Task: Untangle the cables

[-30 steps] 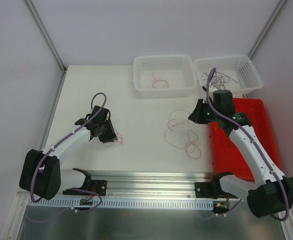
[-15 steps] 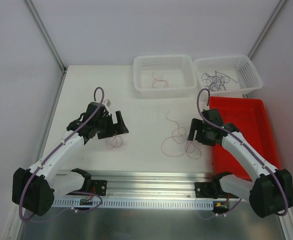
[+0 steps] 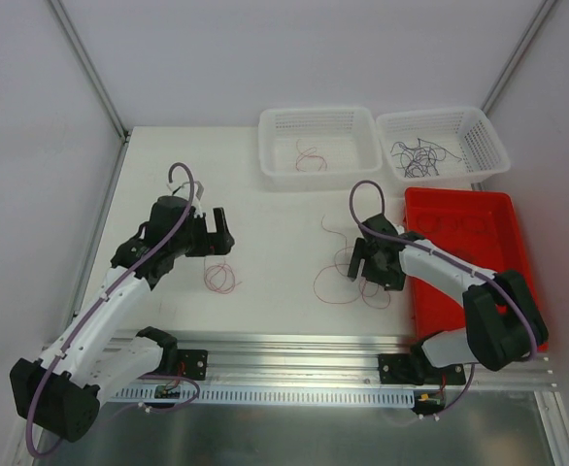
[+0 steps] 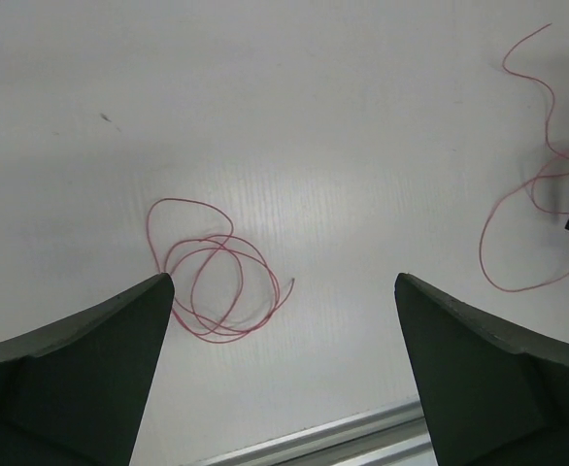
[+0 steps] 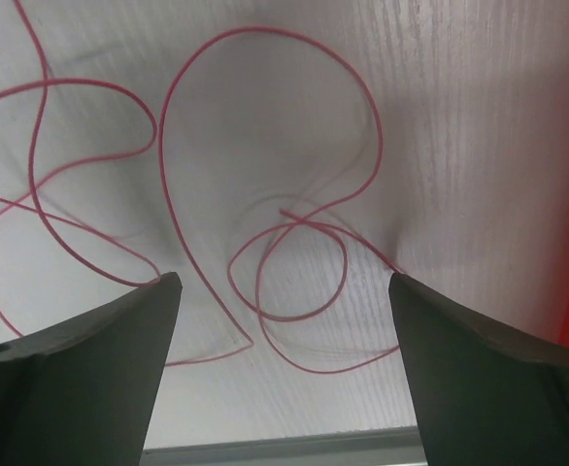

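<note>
The cables lie in two groups on the white table. A small red coil [image 3: 219,279] lies just below my left gripper [image 3: 213,233], which hangs open above it. In the left wrist view the coil [image 4: 217,291] sits by the left fingertip, with nothing between the jaws of the left gripper [image 4: 283,282]. A longer red cable [image 3: 335,277] sprawls in loops beside my right gripper [image 3: 367,264]. The right gripper [image 5: 284,282] is open just over the red loops [image 5: 265,29], with one loop between its fingers, ungripped.
Two white baskets stand at the back: one [image 3: 277,165] holds a red cable [image 3: 309,158], the other [image 3: 488,146] a dark tangle [image 3: 418,155]. A red tray [image 3: 469,243] lies right of my right gripper. A metal rail [image 3: 294,345] runs along the near edge.
Both grippers have opened. The left one lifted away from the small red coil. The right arm came down to the red loops.
</note>
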### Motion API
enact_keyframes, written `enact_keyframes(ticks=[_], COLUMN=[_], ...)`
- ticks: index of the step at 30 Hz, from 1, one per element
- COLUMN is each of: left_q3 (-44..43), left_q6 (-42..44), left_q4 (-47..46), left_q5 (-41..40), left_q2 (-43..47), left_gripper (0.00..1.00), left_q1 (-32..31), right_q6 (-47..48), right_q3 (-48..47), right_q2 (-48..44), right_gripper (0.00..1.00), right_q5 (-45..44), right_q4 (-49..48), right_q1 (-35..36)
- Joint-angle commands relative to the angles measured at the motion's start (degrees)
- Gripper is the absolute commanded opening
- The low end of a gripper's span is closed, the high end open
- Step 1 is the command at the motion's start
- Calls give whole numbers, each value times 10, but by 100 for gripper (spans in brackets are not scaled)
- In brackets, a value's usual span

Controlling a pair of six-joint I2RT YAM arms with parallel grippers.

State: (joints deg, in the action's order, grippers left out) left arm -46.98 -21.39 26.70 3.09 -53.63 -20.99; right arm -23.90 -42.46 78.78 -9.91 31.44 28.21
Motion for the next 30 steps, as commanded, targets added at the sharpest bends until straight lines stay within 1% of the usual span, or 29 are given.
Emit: enact_keyframes(ticks=[1,3,6,9,10,11,13,14,16,17,18,19,20,21,24,25,26,29,30], left_q3=[11,22,40,46,44,44,44,44,44,44,45,46,46,48,48,48,48,46,44], left_q6=[52,63,65,67,68,69,71,76,77,77,77,77,76,76,73,73,73,73,73], left_q4=[4,0,-8,-16,-16,-16,-17,-17,-16,-16,-16,-16,-16,-16,-16,-16,-16,-16,-16], left_q5=[-72,-99,-109,-107,-108,-111,-121,-127,-134,-136,-137,-139,-142,-143,-143,-142,-142,-143,-143], left_q2=[16,15,13,6,5,5,5,1,-2,-3,-3,-2,-2,-1,-2,-3,-6,-11,-12], left_gripper=[99,99,99,99,99,99,99,99,99,99,99,99,99,99,99,99,99,99,99], left_q1=[6,7,7,7,8,8,10,10,10,10,10,11,11,11,11,11,11,12,12], right_q6=[-42,-47,-57,-62,-62,-61,-63,-65,-64,-64,-62,-55,-51,-43,-6,15,25,74,89], right_q3=[-24,-26,-22,-16,-16,-16,-16,-17,-21,-22,-25,-32,-38,-46,-92,-107,-143,-211,-261], right_q2=[25,38,51,53,55,65,73,80,83,82,80,77,74,61,37,16,5,-27,-32], right_gripper=[92,89,87,80,77,68,59,45,31,23,17,7,2,1,1,1,1,1,1], right_q5=[-13,-12,-1,-3,-7,-12,-11,-11,-11,-12,-13,-15,-26,-31,-46,-49,-53,-69,-70], right_q4=[-32,-39,-52,-67,-67,-67,-69,-70,-70,-69,-67,-62,-56,-49,-19,-3,6,43,51], right_q1=[4,4,4,5,4,4,5,5,5,4,6,5,7,11,18,18,19,19,18])
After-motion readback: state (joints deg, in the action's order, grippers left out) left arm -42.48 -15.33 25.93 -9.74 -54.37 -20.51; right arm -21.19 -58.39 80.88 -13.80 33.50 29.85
